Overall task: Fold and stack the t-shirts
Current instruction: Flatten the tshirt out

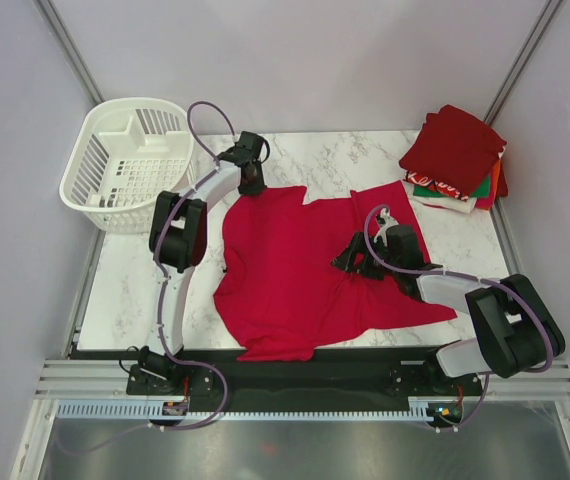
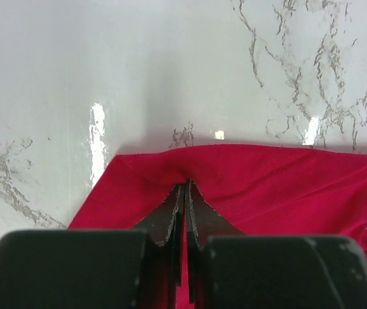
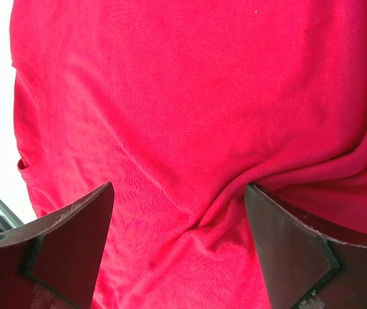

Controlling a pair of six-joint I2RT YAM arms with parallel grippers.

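A bright red t-shirt [image 1: 295, 270] lies spread on the marble table. My left gripper [image 1: 252, 183] is at the shirt's far left corner, shut on its edge; the left wrist view shows the fingers [image 2: 185, 193] pinching the red cloth [image 2: 267, 180]. My right gripper [image 1: 350, 257] is open, pressed down on the shirt's middle right; the right wrist view shows the wide-apart fingertips [image 3: 178, 199] around a wrinkled fold of cloth [image 3: 190, 129]. A stack of folded shirts [image 1: 455, 155], dark red on top with green, white and orange below, sits at the far right corner.
A white slatted plastic basket [image 1: 130, 160] stands at the far left corner, overhanging the table. Bare marble [image 1: 145, 300] shows left of the shirt and at the back [image 1: 345, 160]. The table's front edge runs just below the shirt's hem.
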